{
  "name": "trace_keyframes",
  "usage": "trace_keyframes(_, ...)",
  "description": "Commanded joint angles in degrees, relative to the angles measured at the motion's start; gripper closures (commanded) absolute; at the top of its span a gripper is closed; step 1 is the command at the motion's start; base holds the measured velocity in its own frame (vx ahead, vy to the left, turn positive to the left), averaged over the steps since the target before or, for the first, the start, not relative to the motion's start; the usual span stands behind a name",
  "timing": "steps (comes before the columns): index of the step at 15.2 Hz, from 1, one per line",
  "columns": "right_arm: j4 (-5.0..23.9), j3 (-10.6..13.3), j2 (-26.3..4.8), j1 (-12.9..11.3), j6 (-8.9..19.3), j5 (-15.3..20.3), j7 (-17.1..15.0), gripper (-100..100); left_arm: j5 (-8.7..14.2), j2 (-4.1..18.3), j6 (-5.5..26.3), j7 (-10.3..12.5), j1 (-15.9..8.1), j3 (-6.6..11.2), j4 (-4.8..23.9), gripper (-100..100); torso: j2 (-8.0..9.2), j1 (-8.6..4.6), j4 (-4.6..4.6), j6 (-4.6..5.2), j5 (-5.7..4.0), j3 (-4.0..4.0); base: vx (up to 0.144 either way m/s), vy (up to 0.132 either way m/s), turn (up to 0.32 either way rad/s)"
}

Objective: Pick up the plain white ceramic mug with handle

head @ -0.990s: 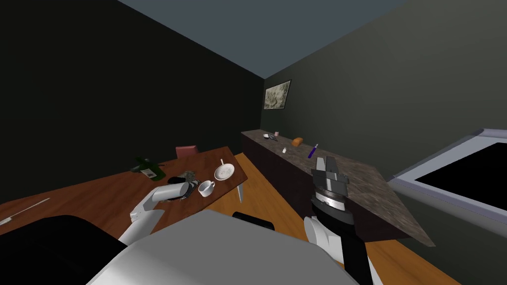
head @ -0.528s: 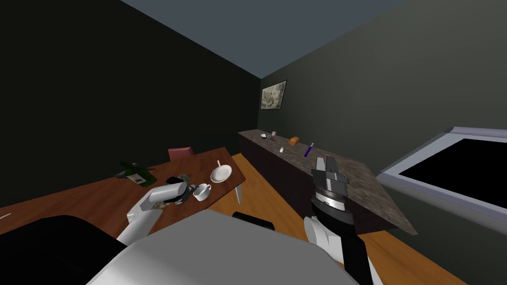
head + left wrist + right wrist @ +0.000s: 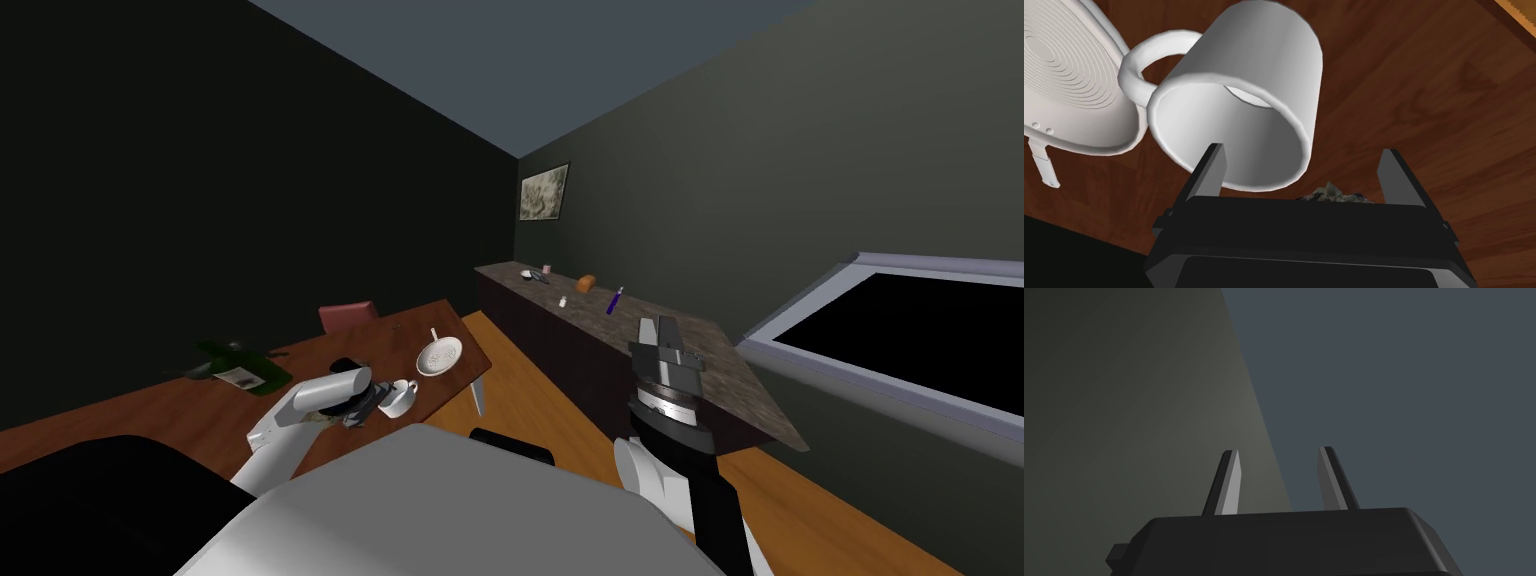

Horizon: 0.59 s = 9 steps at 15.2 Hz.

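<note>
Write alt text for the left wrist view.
A white mug sits on a brown wooden table, its mouth toward the open left gripper, one finger overlapping the rim. Its handle points to a ribbed white dish beside it.

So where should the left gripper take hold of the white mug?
Probably the rim wall opposite the handle, from above. The mug stands mouth-up, and its handle points at the white dish, crowding that side. The open left gripper has one finger over the mouth and one outside the wall.
</note>
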Motion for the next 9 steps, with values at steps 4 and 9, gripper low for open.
trace_keyframes(4, 0.0, 0.0, 0.0, 0.0, 0.0, 0.0, 0.0, 0, 1.2, 0.3, 5.8, -1.7, -0.3, 1.51, 1.4, -100, 0.01, 0.01, 0.00, -0.01, 0.00, 0.00, 0.024, 0.017, -0.084)
trace_keyframes(9, 0.0, 0.0, 0.0, 0.0, 0.0, 0.0, 0.0, 0, 1.6, 0.4, 7.7, -2.3, -0.4, 2.08, 2.0, -100, 0.03, 0.01, 0.00, -0.02, 0.01, 0.02, 0.018, 0.018, -0.060)
